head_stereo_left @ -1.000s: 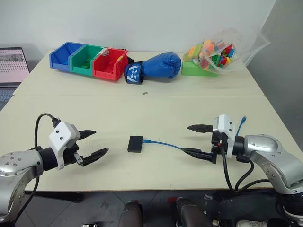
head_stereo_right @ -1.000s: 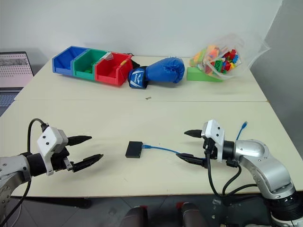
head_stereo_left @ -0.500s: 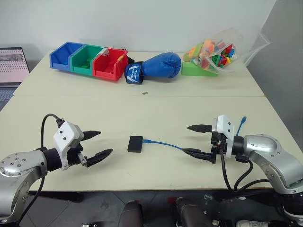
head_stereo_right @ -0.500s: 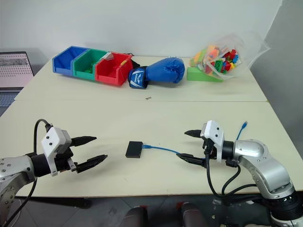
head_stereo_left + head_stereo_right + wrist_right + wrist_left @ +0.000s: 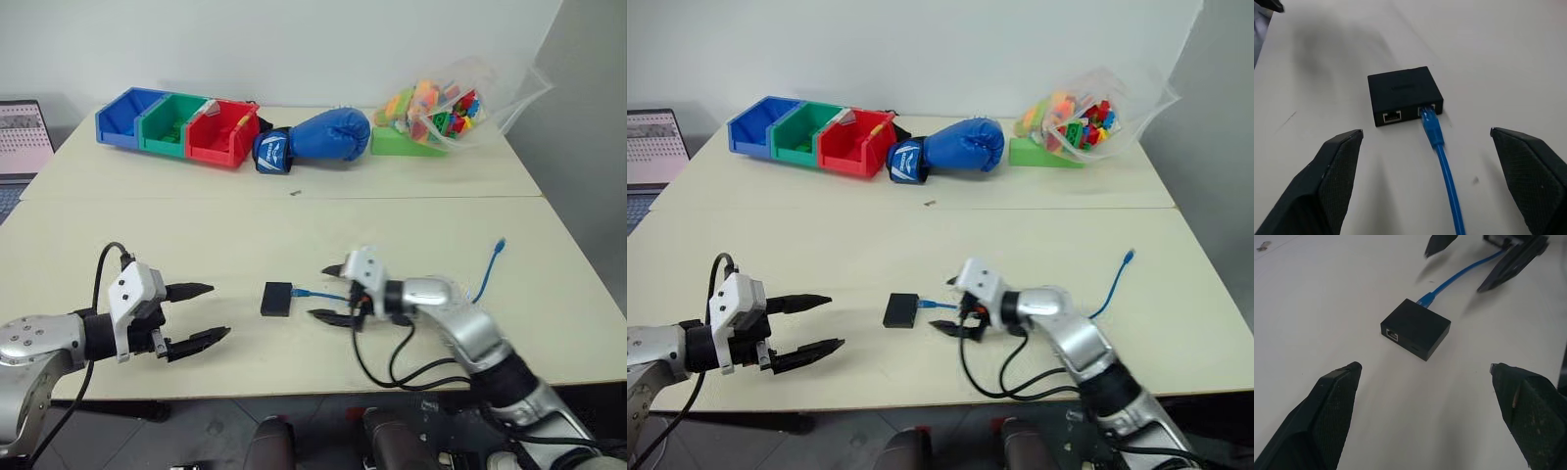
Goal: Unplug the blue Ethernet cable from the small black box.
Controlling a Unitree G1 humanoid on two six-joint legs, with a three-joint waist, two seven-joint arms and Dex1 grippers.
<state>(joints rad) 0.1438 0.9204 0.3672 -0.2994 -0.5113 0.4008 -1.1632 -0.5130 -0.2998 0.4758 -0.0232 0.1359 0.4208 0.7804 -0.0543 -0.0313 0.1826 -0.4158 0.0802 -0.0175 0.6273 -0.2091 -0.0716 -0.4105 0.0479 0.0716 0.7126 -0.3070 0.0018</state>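
The right gripper (image 5: 331, 292) hangs just over the table (image 5: 294, 225) with its 2 black fingers spread wide, one on each side of the blue cable (image 5: 323, 294), close to the plug end and pinching nothing. In the right wrist view the plug sits in 1 of 2 ports on the near face of the small black box (image 5: 1404, 94), the port beside it is free, and the blue cord runs back between the 2 fingers (image 5: 1327, 186) without touching either. The box lies flat near the front middle of the table, just beside the right gripper's fingertips. From there the cable passes under the right wrist and comes out farther toward the robot's right, where its free end curls up off the tabletop. The left gripper (image 5: 203, 313) hovers to the left of the box, well apart from it, fingers likewise spread and holding nothing; its wrist view shows the box ahead between its fingers (image 5: 1327, 416), with the right gripper's tips beyond it. Along the far side of the table stand 3 joined bins (image 5: 171, 122), blue, green and red, then a blue boxing glove (image 5: 313, 137), then a clear bag of coloured blocks (image 5: 446, 103). A laptop (image 5: 22, 132) sits at the far left edge.
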